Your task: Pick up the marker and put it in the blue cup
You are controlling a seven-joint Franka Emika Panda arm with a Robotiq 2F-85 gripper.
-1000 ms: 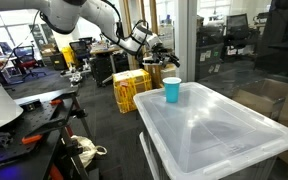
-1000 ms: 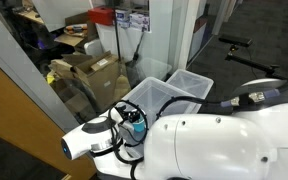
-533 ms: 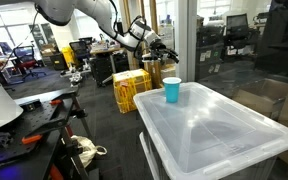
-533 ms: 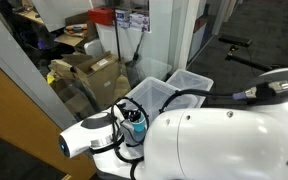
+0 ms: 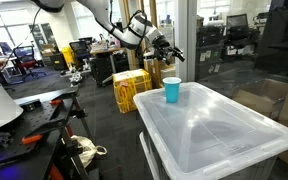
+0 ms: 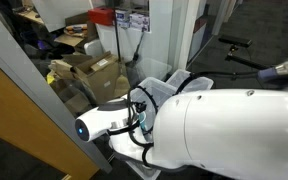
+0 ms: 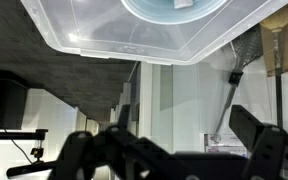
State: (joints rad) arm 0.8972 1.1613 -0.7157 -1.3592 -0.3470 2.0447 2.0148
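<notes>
The blue cup (image 5: 172, 90) stands upright on the clear bin lid (image 5: 214, 130) at mid-frame in an exterior view, just right of the yellow crate (image 5: 130, 92). Above it the jaws hang spread wide, fingers (image 7: 262, 140) holding nothing. The marker looks to be inside the cup

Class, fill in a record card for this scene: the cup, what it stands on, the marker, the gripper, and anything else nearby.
Cup: blue cup, upright, near a corner of its support
Support: clear plastic bin; the cup stands on top of it
Marker: marker likely the white piece inside the cup in the wrist view
Gripper: gripper open, nothing between its fingers, higher than the cup and not touching it
Nearby: yellow crate beyond the bin
</notes>
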